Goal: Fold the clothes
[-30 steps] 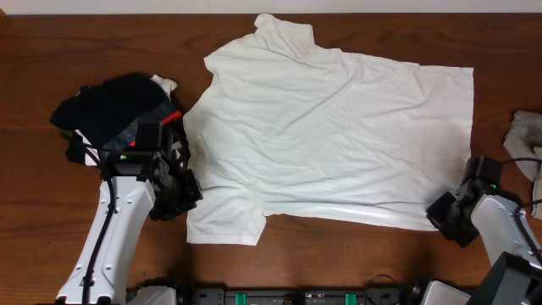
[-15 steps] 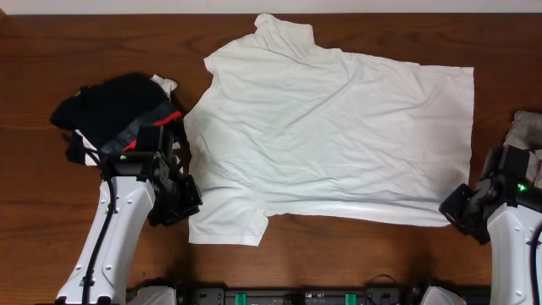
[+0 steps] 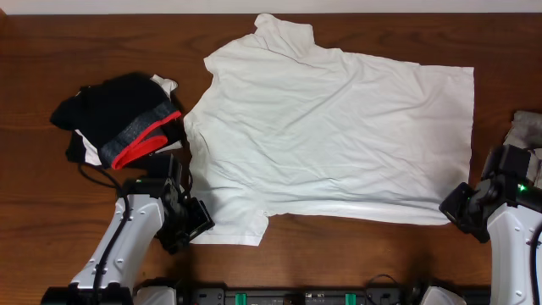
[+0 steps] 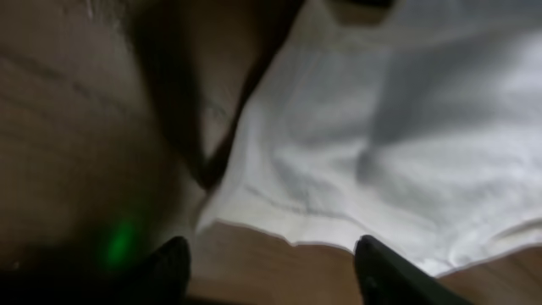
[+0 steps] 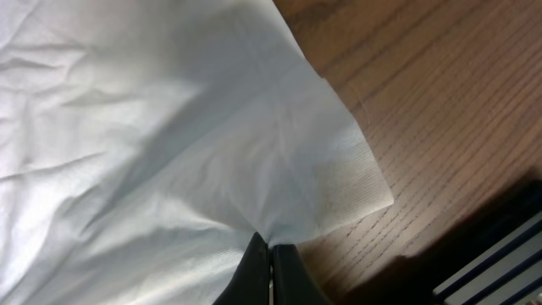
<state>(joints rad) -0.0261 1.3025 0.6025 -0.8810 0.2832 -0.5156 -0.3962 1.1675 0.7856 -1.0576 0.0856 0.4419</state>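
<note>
Right tool (image 5: 271,258) pinches T-shirt (image 3: 339,127) hem; collar leftward.

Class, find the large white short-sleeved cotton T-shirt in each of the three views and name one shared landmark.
Overhead: white cotton T-shirt spread across the centre.
Left wrist: T-shirt fills the upper right, hem below.
Right wrist: T-shirt covers the left, corner pointing right.
Shared landmark: the brown wooden table.

Your left fingers (image 4: 389,275), closed a second ago beside the black garments (image 3: 110,106), now stand apart. They have drawn back toward the near edge of the desk (image 3: 42,212), to the T-shirt (image 3: 339,127) sleeve hem, uncovering the grey-and-red band (image 3: 144,146). Your right fingers (image 5: 251,273) have risen, carrying the hem corner upward.
</note>
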